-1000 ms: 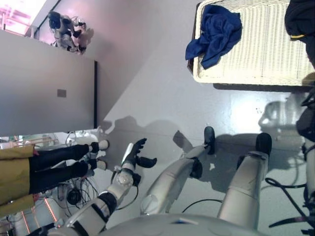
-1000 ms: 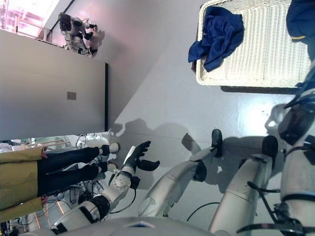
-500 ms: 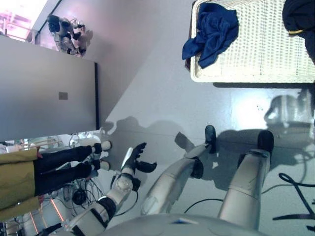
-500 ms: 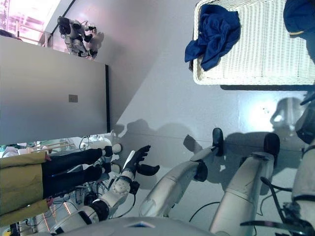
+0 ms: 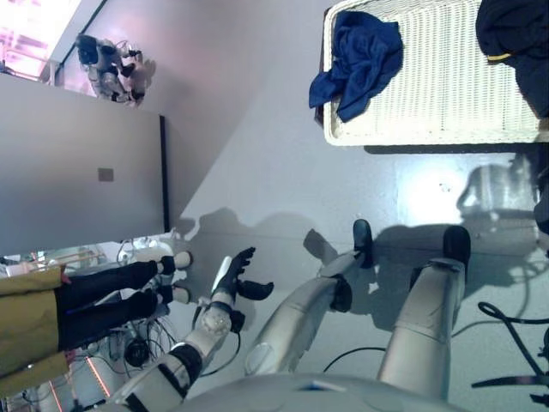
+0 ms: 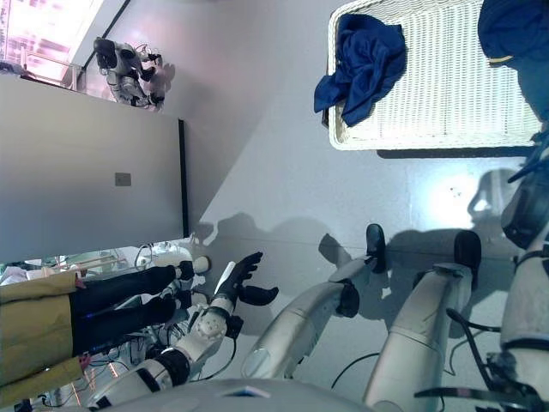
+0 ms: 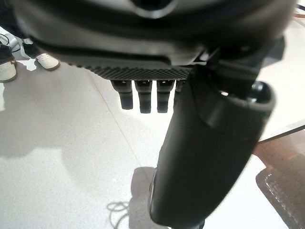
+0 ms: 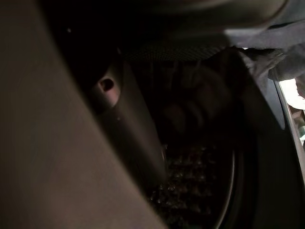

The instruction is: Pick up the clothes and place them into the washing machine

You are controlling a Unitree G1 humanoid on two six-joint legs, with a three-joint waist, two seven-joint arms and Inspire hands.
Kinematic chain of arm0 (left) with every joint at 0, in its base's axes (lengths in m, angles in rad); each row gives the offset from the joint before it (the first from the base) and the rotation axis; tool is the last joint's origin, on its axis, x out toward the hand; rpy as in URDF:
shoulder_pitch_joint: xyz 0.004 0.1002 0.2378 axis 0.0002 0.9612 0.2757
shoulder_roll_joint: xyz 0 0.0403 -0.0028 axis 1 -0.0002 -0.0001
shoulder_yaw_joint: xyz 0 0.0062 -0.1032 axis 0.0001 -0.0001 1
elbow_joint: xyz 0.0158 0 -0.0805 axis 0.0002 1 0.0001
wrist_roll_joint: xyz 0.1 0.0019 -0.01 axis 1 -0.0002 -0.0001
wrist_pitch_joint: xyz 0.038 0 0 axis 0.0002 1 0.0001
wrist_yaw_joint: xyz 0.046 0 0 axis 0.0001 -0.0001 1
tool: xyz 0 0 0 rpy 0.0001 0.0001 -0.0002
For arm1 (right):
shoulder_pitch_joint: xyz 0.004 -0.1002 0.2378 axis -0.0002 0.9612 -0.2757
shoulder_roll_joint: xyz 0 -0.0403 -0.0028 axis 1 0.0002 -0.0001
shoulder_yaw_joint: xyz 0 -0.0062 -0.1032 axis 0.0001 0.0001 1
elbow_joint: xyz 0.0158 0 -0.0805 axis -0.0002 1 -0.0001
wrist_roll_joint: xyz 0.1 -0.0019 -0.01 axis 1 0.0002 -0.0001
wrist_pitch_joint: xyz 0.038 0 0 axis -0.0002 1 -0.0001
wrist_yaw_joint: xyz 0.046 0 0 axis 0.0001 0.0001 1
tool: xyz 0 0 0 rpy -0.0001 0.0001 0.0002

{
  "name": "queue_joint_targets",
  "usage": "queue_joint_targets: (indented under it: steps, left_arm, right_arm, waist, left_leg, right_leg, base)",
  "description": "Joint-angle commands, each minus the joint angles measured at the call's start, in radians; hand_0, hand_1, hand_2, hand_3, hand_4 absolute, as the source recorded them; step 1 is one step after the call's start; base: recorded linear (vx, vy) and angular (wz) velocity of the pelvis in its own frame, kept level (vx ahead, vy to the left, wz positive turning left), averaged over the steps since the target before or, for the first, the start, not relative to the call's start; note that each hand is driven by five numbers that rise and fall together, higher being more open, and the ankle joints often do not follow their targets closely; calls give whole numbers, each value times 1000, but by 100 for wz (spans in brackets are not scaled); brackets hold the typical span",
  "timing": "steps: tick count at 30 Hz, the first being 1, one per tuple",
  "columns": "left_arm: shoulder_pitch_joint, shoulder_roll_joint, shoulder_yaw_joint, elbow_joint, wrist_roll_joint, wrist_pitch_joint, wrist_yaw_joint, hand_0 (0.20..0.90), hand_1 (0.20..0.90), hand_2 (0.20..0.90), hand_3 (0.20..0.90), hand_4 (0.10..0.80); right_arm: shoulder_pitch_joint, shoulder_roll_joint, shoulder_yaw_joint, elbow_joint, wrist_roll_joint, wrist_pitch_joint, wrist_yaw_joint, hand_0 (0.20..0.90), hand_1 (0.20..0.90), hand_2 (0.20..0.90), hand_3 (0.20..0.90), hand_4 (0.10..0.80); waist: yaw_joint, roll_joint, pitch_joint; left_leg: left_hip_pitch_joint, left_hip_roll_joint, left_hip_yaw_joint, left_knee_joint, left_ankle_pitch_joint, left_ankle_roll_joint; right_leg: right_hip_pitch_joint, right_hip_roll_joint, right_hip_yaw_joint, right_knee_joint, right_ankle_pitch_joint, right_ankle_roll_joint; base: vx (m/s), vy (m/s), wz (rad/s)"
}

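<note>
Pale grey floor (image 5: 283, 172) takes up most of what we see, with a tall flat grey panel (image 5: 77, 184) standing at the robot's left and a person in a mustard coat and dark trousers (image 5: 51, 309) just below it. Ahead lies the white woven wicker basket (image 5: 446, 94), holding a crumpled blue garment (image 5: 356, 60) draped over its left rim and a dark navy garment with a yellow trim (image 5: 515, 43) at its right edge. Left hand (image 5: 236, 276) hangs low by the left side, fingers straight and relaxed, empty; its wrist view shows floor and a person's white shoes past it. Right hand (image 8: 190, 109) shows only in its own wrist view, dim, inside what we judge to be the perforated washer drum (image 8: 190, 195); its fingers are almost fully spread. Both garments lie well apart from the left hand, forward and to the right. We judge the blue one the nearer for that hand, its long axis running roughly toward the robot.
</note>
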Motion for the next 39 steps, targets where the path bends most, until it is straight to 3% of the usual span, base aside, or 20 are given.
queue_joint_targets:
  steps: [1,6,12,21,28,30,32,36,39]
  left_arm:
    - [-14,47,100,143,-9,3,30,900,900,900,900,800]
    - [-22,42,100,151,-12,11,26,900,900,900,900,800]
    - [-35,28,98,170,-25,18,14,900,900,900,900,800]
    - [-50,37,135,207,-43,25,-7,900,900,900,900,800]
    - [-24,46,198,265,-52,55,-38,900,900,900,900,800]
    - [-10,53,234,286,-44,69,-46,900,900,900,900,800]
    - [-80,15,230,286,-70,81,-22,900,900,900,900,800]
    - [-85,30,285,266,-52,101,-26,900,900,900,900,800]
    - [-40,40,314,261,-10,102,-33,900,900,900,900,800]
  right_arm:
    - [43,-29,108,-90,-69,-45,73,900,900,900,900,800]
    - [106,59,58,-71,-43,-37,84,900,900,900,900,800]
    - [178,243,24,-86,-6,-19,122,900,900,900,900,800]
    - [340,470,48,-283,-51,-18,168,900,900,900,900,800]
    - [691,677,98,-488,-107,11,222,900,900,900,900,800]
    - [814,683,160,-469,-170,68,238,900,900,900,900,800]
    - [947,738,242,-534,-193,92,253,900,900,900,900,800]
    - [1173,692,358,-558,-353,232,309,900,900,900,900,800]
    - [1345,671,388,-639,-419,277,366,900,900,900,900,800]
  waist:
    - [35,5,-77]
    - [29,1,-67]
    - [15,-13,-53]
    - [-30,-82,-29]
    - [-100,-197,-41]
    - [-120,-242,-47]
    - [-160,-272,-61]
    - [-188,-336,-103]
    - [-197,-372,-154]
  left_leg:
    - [-27,8,-15,32,-87,-82]
    - [-17,9,-12,30,-89,-80]
    - [-3,16,-3,29,-93,-76]
    - [60,30,-3,22,-99,-72]
    - [200,52,-6,-35,-93,-62]
    - [255,63,-5,-46,-103,-58]
    - [305,78,6,-61,-104,-58]
    - [416,108,14,-75,-117,-63]
    - [482,125,17,-106,-118,-71]
  right_leg:
    - [73,59,-19,-133,25,-58]
    - [86,63,-19,-143,30,-58]
    - [110,72,-24,-161,40,-59]
    - [202,86,-36,-216,63,-58]
    - [382,109,-53,-342,108,-45]
    - [438,116,-53,-357,104,-41]
    - [485,125,-46,-386,112,-37]
    - [591,130,-58,-411,102,-29]
    - [667,136,-71,-474,112,-17]
  base:
    - [0,0,0]
    - [12,9,-5]
    - [8,11,-8]
    - [2,5,-5]
    - [66,-18,-16]
    - [103,-68,-18]
    - [110,-40,-19]
    - [96,-71,-31]
    - [89,-85,-15]
